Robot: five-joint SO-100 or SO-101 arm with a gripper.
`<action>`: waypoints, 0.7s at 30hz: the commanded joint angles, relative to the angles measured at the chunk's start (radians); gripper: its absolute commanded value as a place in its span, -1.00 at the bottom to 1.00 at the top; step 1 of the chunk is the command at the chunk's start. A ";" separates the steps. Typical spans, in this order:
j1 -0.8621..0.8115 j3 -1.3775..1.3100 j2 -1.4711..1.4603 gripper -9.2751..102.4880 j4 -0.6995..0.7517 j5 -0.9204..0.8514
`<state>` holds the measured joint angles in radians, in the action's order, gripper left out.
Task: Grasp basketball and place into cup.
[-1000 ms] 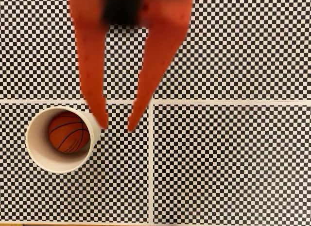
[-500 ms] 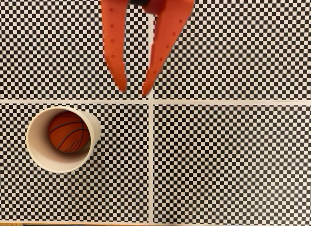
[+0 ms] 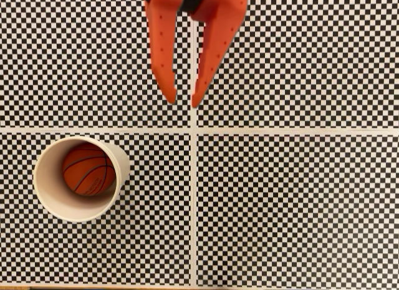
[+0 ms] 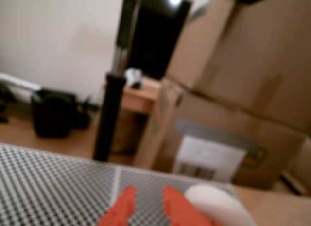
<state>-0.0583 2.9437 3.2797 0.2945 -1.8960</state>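
- Checkerboard worktop (image 3: 299,203), pale lines crossing it; wrist view blurred, cardboard boxes (image 4: 233,90) and black pole (image 4: 109,114) behind.
- Orange pincer (image 3: 184,103) reaches down from top edge, fingers slightly parted, empty, well apart from cup (image 3: 45,196).
- Basketball (image 3: 87,170) sits inside cup, lower left in fixed view.

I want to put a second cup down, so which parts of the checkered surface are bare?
The right half of the checkered mat is bare. The lower left holds the cream paper cup with the orange basketball inside. The orange gripper crowds the top centre.
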 commanded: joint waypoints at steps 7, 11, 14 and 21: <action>-0.011 0.230 0.009 -0.84 0.063 0.144; -0.014 0.230 0.009 -0.84 0.227 0.196; -0.017 0.230 0.009 -0.84 0.322 0.244; -0.046 0.230 0.009 -0.84 0.575 0.341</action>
<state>-0.0920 3.1385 3.2812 0.7931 -1.5815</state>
